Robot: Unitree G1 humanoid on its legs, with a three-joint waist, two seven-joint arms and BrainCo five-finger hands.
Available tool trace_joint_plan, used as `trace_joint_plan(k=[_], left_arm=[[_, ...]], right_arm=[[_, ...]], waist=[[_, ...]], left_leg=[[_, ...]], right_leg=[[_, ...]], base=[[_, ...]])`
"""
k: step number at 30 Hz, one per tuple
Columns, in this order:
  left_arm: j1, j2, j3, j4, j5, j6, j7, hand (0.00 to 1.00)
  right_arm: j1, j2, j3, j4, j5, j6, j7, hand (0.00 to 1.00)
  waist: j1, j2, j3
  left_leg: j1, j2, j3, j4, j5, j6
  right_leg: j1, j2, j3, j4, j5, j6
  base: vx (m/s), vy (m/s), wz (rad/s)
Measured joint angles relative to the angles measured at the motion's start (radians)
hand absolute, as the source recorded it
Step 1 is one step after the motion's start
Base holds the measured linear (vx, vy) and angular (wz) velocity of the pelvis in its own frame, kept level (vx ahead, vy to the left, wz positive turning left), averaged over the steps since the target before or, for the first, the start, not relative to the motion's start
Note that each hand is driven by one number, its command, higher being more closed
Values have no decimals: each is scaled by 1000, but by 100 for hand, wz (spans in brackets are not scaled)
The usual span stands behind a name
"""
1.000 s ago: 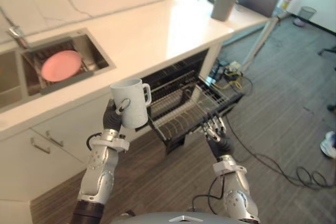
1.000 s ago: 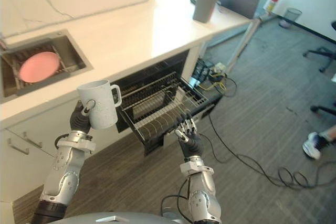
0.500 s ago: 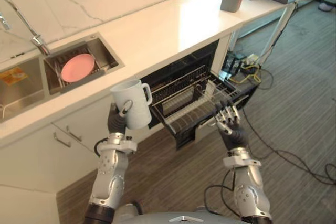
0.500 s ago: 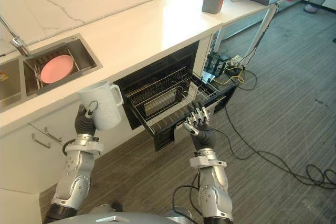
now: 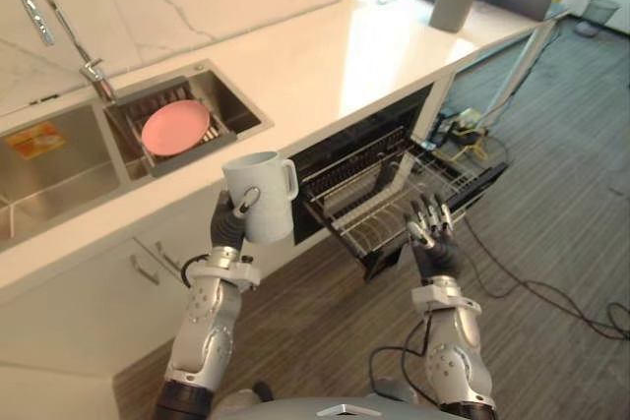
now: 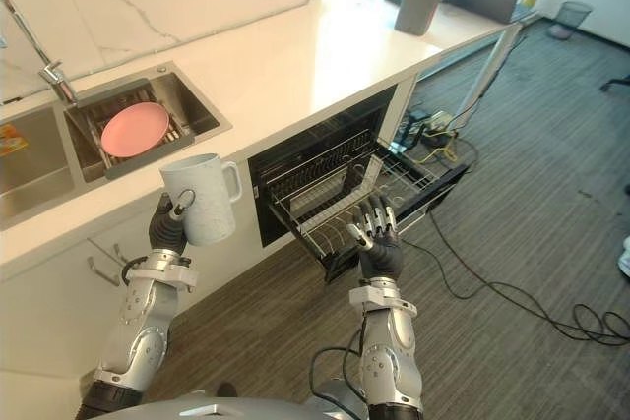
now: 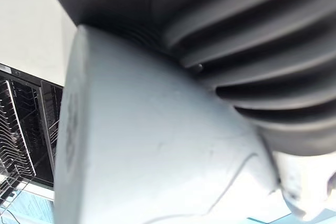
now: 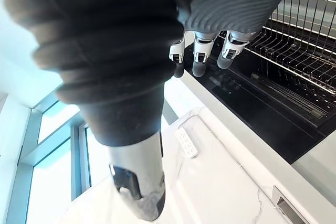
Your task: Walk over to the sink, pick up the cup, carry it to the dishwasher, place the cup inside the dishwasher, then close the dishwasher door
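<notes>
In the head view, our left hand is clamped round the cup, which stands upright above the wrist. Our right hand is empty with its fingers spread, just short of the dishwasher rack. In the left wrist view, the cup sits against our palm. In the right wrist view, straight fingertips point toward the rack.

The camera has swung, so the sink and its faucet show more fully (the pink plate too).
</notes>
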Motion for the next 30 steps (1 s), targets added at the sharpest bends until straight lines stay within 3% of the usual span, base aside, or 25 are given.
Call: trace_joint_plan(k=[3,4,7,14,17,18,20,21,22,23,24,25,27,30], left_arm=[[-14,1,30,1,0,-18,20,100],[-14,3,46,4,0,-18,24,100],[-21,-5,57,11,-1,-21,40,100],[-21,-9,57,11,0,-36,41,100],[11,-8,58,12,-1,-44,40,100],[17,-8,62,23,-1,-49,39,100],[29,-11,84,45,-3,-49,36,100],[50,-12,96,53,-3,-49,34,100],[57,-10,94,53,-2,-50,30,100],[61,-10,83,49,-1,-56,23,100],[62,-12,71,42,0,-60,18,100],[66,-13,61,39,0,-60,18,100],[55,-7,56,38,8,-58,20,100],[30,-4,54,36,7,-57,20,100]], right_arm=[[-4,-8,-9,0,-30,-26,7,0],[-4,-14,-11,0,-38,-34,9,0],[-3,-27,-23,0,-37,-40,22,0],[-9,-27,-24,-10,-28,-39,26,0],[-10,-29,-23,-10,-19,-31,30,0],[-10,-29,-31,-7,-16,-28,33,0],[-10,-29,-56,-6,-17,-19,48,0],[-9,-28,-71,-6,-17,-20,56,0],[-9,-24,-81,-6,-17,-24,62,0],[-9,-33,-103,-6,-17,-28,68,0],[-2,-42,-112,-7,-17,-33,69,0],[8,-52,-112,-5,-17,-34,71,0],[21,-41,-91,-8,-16,-41,65,0],[14,-37,-74,-8,-15,-45,60,0]], waist=[[1,-24,5],[4,-18,7],[15,14,6],[34,-15,9],[43,5,23],[42,10,35],[44,23,55],[49,17,65],[49,18,64],[46,21,62],[43,30,58],[46,35,55],[29,9,32],[30,-4,29]], left_leg=[[7,-3,5,15,-11,-13],[6,-2,10,27,-22,-23],[-1,13,22,16,-21,-35],[5,54,2,38,-48,-69],[-28,128,-6,229,-143,-68],[-76,161,-22,385,-160,-39],[-176,209,-62,637,-123,-13],[-183,200,-70,609,-156,-49],[-177,184,-72,541,-161,-53],[-165,139,-84,363,-143,-58],[-150,117,-95,231,-60,-73],[-130,98,-91,192,19,-62],[-110,33,-63,113,35,-44],[-125,-1,-46,103,46,-22]], right_leg=[[0,127,3,-176,-5,-2],[8,140,19,-194,11,22],[26,174,43,-269,35,29],[90,221,11,-337,35,16],[115,254,4,-254,-53,-1],[132,262,0,-235,-83,-2],[179,278,6,-231,-104,-15],[207,266,9,-234,-110,-11],[214,253,8,-233,-114,-6],[214,226,10,-223,-122,7],[205,217,18,-214,-130,22],[208,209,33,-213,-135,39],[198,153,48,-234,-128,63],[179,123,52,-254,-104,86]], base=[[51,-24,-6],[66,-34,-20],[85,-39,-16],[59,-45,7],[65,-7,7],[33,9,18],[76,0,8],[124,49,-6],[134,135,-13],[68,117,-10],[94,162,-21],[90,128,-20],[184,150,-8],[155,109,0]])
